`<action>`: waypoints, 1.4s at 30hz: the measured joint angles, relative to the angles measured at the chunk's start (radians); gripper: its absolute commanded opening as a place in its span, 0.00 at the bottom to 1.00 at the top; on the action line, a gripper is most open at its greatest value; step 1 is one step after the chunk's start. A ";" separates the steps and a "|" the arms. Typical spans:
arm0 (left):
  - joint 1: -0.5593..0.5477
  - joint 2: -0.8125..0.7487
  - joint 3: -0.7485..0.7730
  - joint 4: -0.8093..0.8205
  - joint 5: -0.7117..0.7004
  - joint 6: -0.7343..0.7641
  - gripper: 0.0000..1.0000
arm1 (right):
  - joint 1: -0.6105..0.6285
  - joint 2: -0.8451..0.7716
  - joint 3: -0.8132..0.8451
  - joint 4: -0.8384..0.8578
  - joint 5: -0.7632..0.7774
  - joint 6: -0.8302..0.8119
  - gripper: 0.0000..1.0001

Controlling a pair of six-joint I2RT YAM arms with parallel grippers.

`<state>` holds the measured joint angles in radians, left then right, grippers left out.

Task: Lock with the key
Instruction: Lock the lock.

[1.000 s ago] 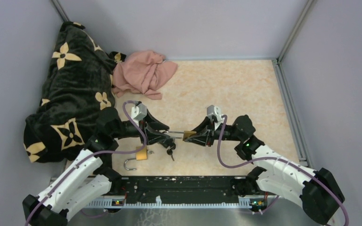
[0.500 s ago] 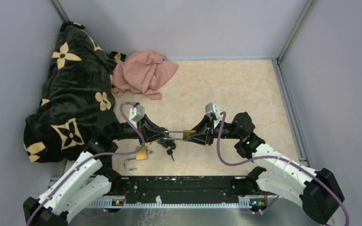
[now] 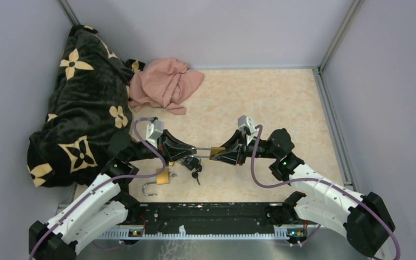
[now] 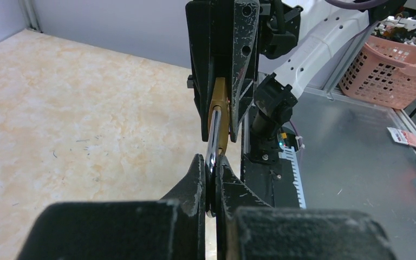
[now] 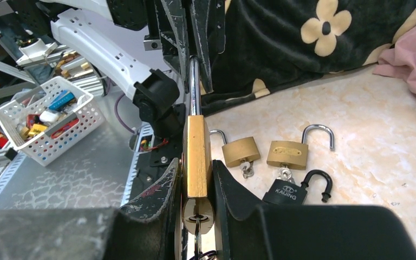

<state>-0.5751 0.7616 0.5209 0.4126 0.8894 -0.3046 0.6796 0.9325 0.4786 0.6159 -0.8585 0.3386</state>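
The right gripper is clamped flat on the two broad faces of the brass padlock. That grip keeps the body from twisting and leaves both ends free. The shackle sticks out straight ahead of its fingertips, and the keyhole end faces back toward its own wrist. A key appears to sit there, though little of it shows. Directly opposite, the left gripper is pressed together on the steel shackle, pinching it near the bend. The lock therefore hangs in the air as a bridge between the two tools, lined up along their shared axis. This looks like a bracing arrangement. With one tool fixing the body and the other fixing the shackle, the two can be driven toward each other to seat the shackle, which seems drawn out. Whether its free leg is over its hole cannot be told. Below the grippers, three spare padlocks lie on the table with shackles open, clear of the held one.
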 measured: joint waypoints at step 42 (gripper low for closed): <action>-0.091 0.082 -0.053 0.278 -0.247 0.011 0.00 | -0.010 -0.022 0.093 -0.169 0.124 0.025 0.00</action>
<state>-0.6659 0.8440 0.4675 0.6907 0.6422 -0.2935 0.6693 0.9108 0.5720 0.4465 -0.7349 0.3637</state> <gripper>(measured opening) 0.041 0.200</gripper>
